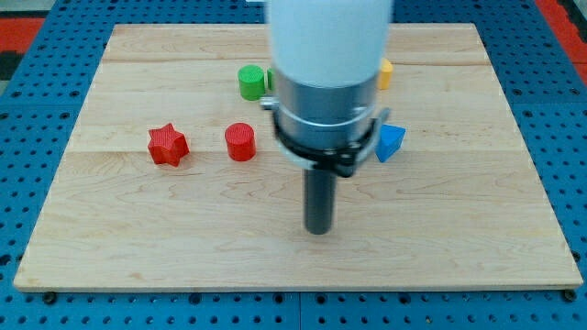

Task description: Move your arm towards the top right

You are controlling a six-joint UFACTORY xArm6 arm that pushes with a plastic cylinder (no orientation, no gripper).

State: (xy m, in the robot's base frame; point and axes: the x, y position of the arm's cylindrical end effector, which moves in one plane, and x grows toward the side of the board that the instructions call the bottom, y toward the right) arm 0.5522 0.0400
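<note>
My tip (318, 229) rests on the wooden board (138, 238), below the middle of the view. A red star block (168, 145) lies at the left. A red cylinder block (240, 142) lies to its right, up and left of my tip. A green cylinder block (250, 82) sits near the top centre. A blue block (391, 142) peeks out right of the arm, up and right of my tip. A yellow block (385, 73) shows partly behind the arm at the top. The arm body (326, 64) hides whatever lies behind it.
The board sits on a blue pegboard surface (37, 110). A red patch (564, 18) shows at the view's top right corner.
</note>
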